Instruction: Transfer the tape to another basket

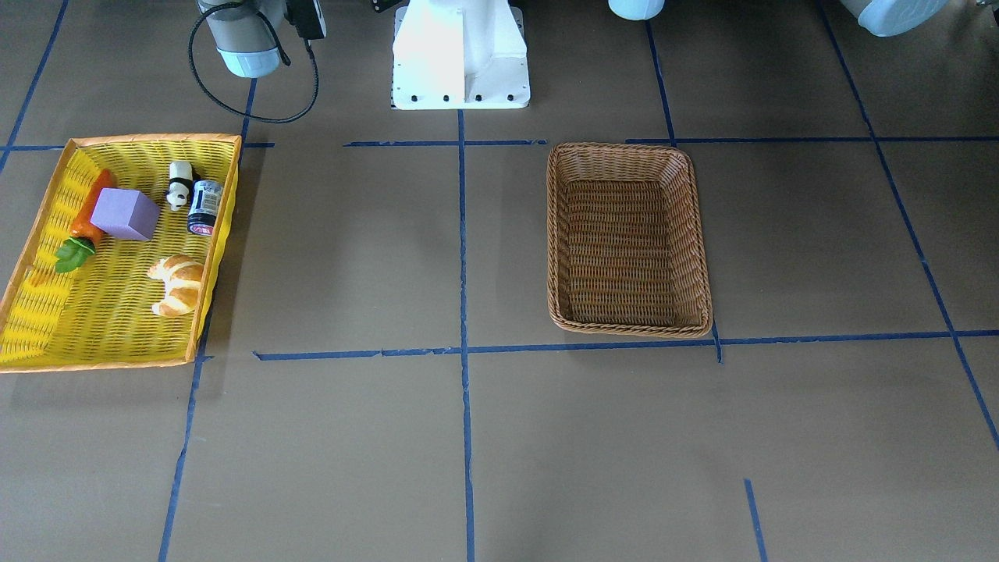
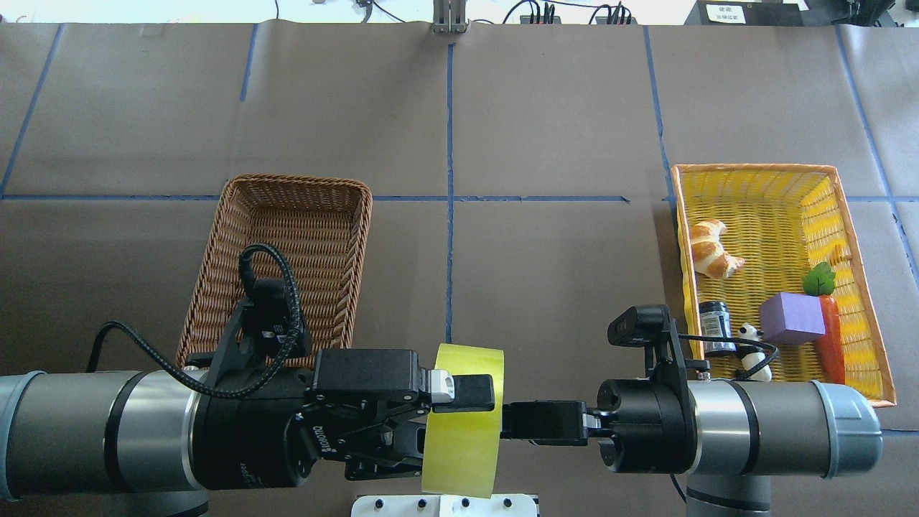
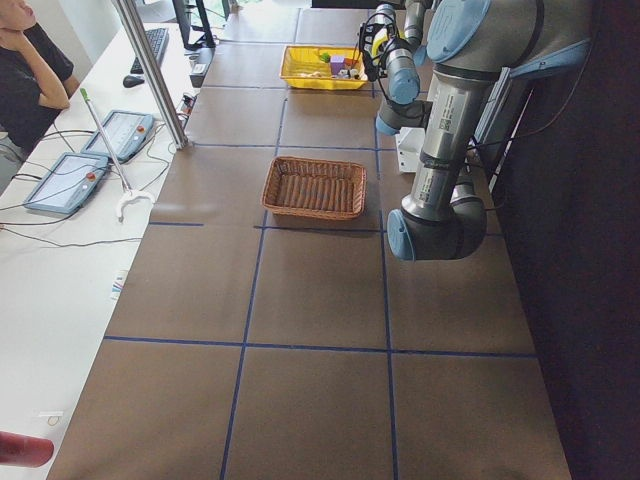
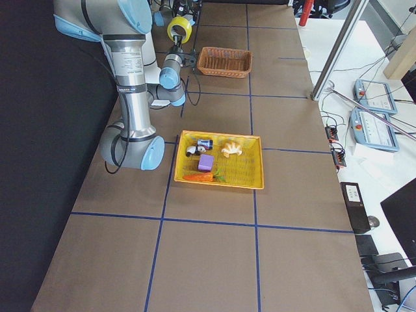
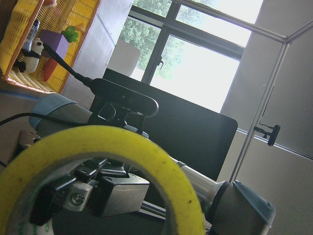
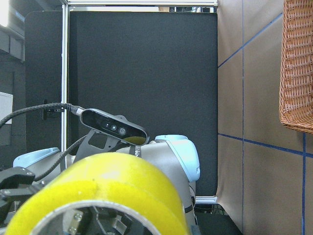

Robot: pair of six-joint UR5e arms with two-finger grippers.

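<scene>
Spanning every view, the bench (image 1: 351, 437) is seen papered in brown and ruled with blue lines. The left arm (image 2: 93, 431) and the right arm (image 2: 775, 424) are laid level along its robot-side edge, wrist facing wrist, above the white base.

The yellow basket (image 1: 156, 140) is set toward the robot's right end and the basket (image 1: 700, 234) toward its left, well apart, both with their long sides running across the bench.

The tape (image 2: 459, 452) is held in the air between the two wrists, clear of both baskets and of the bench surface. It is stood on edge. The axis of its hole lies level and runs along the bench from one arm to the other, so each open end is turned toward a wrist and the yellow band is turned upward. Its greater measure, the diameter, is thus stood upright and crosswise.

The tape is not yet pinched by the left jaws, which are spread wide. One black finger (image 2: 467, 393) is laid flat across the outer band, and the other is hidden behind the roll. The right jaws are passed into the opposite open end, and whether anything is gripped there cannot be told.

Inside the yellow basket a block (image 1: 125, 213) is lying against a carrot (image 1: 100, 186). A croissant (image 1: 179, 283) is placed apart from them, and a can (image 1: 205, 207) is laid just beside a panda (image 1: 179, 185).
</scene>
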